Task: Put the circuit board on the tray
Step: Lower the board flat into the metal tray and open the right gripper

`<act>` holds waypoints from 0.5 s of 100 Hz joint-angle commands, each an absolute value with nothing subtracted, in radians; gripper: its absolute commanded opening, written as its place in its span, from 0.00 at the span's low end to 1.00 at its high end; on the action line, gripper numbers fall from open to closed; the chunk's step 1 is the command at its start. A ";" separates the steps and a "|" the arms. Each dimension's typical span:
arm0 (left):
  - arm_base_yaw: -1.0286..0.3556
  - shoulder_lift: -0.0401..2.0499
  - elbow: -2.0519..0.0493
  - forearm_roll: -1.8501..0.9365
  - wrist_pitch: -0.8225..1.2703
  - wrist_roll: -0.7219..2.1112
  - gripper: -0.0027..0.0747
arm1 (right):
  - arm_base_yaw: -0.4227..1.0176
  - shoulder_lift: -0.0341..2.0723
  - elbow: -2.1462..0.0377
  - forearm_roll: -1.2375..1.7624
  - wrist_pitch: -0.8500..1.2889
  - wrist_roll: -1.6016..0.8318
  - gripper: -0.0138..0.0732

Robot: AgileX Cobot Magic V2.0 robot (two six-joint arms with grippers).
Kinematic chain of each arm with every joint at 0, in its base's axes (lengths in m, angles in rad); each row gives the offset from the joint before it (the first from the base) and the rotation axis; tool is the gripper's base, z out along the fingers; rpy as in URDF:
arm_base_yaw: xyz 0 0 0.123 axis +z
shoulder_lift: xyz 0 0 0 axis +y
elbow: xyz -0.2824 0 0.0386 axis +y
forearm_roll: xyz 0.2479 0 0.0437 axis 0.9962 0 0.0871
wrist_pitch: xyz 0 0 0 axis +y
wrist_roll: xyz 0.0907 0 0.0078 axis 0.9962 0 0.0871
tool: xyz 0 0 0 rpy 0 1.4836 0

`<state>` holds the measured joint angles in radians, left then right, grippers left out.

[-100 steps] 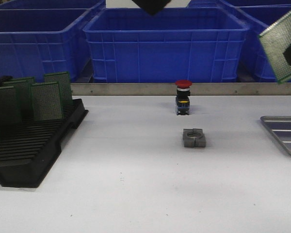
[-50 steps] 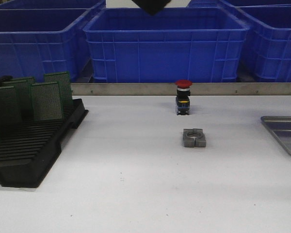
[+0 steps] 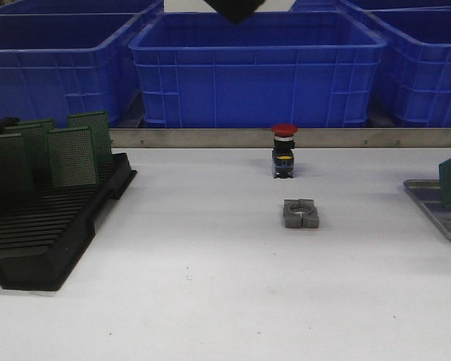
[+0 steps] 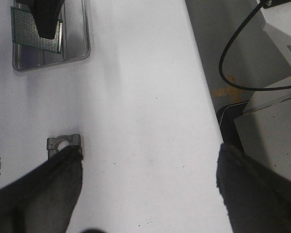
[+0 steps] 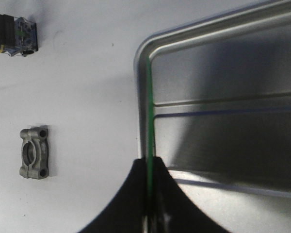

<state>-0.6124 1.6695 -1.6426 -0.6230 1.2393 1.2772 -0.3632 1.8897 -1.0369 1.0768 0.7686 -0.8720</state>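
The right gripper (image 5: 149, 194), clamped on the circuit board (image 5: 149, 111), has dropped from high to over the tray (image 5: 223, 131); only the right wrist view shows the board edge-on. The left gripper (image 4: 145, 194) gapes wide, empty.

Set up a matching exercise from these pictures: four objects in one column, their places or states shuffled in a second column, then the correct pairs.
Things:
1. green perforated circuit board
2. black slotted plastic rack
3. small grey metal clamp block
4. red-capped push button switch

Places or states:
A. lies alone on the white table, mid-scene
B. gripped by the right pincer over the flat silver metal tray
C. stands upright near the metal rail
D. holds several green boards upright, at the left

Pairs: 1-B, 2-D, 3-A, 4-C
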 commanded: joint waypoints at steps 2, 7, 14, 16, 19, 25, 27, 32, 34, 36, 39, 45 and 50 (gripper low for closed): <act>-0.619 1.622 -1.665 -0.679 1.242 1.272 0.73 | -0.368 1.856 -1.066 1.117 0.799 -0.875 0.08; -0.619 1.622 -1.665 -0.679 1.242 1.272 0.73 | -0.368 1.860 -1.066 1.117 0.799 -0.875 0.09; -0.619 1.622 -1.665 -0.679 1.242 1.272 0.73 | -0.368 1.867 -1.066 1.117 0.799 -0.875 0.12; -0.619 1.622 -1.665 -0.679 1.242 1.272 0.73 | -0.368 1.871 -1.066 1.116 0.799 -0.875 0.13; -0.619 1.622 -1.665 -0.679 1.242 1.272 0.73 | -0.368 1.873 -1.066 1.115 0.798 -0.875 0.15; -0.619 1.622 -1.665 -0.679 1.243 1.272 0.73 | -0.368 1.877 -1.066 1.108 0.796 -0.875 0.20; -0.619 1.622 -1.665 -0.679 1.243 1.272 0.73 | -0.368 1.880 -1.066 1.103 0.796 -0.875 0.21; -0.619 1.622 -1.665 -0.679 1.243 1.272 0.73 | -0.368 1.880 -1.066 1.100 0.794 -0.875 0.25; -0.619 1.622 -1.665 -0.679 1.243 1.272 0.73 | -0.368 1.881 -1.066 1.099 0.792 -0.875 0.27; -0.619 1.622 -1.665 -0.679 1.243 1.272 0.73 | -0.368 1.881 -1.066 1.098 0.791 -0.875 0.29; -0.619 1.622 -1.665 -0.679 1.243 1.272 0.73 | -0.370 1.881 -1.066 1.097 0.791 -0.875 0.31; -0.619 1.622 -1.665 -0.679 1.243 1.272 0.73 | -0.376 1.881 -1.066 1.097 0.791 -0.875 0.38; -0.619 1.622 -1.665 -0.679 1.243 1.272 0.73 | -0.383 1.881 -1.066 1.097 0.791 -0.875 0.43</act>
<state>-0.6124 1.6695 -1.6426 -0.6230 1.2393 1.2772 -0.3674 1.9237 -1.0391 1.0725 0.7667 -0.8699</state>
